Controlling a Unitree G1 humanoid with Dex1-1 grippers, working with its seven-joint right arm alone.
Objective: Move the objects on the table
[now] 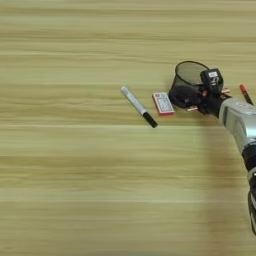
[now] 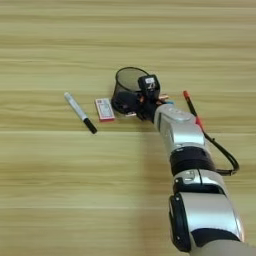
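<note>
On the table [image 1: 75,175], a grey-white marker with a black cap [image 1: 139,106] lies at an angle, cap toward me. Right of it is a small red-white flat box [image 1: 163,103]. A black mesh pen cup [image 1: 190,75] stands upright just right of the box. My right gripper [image 2: 123,102] reaches in from the lower right and is pressed against the near lower side of the cup, close to the box. The black gripper merges with the cup's dark mesh. A red pen [image 2: 190,106] lies behind my silver forearm [image 2: 175,125].
A black cable [image 2: 220,150] runs along the forearm's right side. Broad bare wood stretches to the left of the marker and across the whole near half of the table.
</note>
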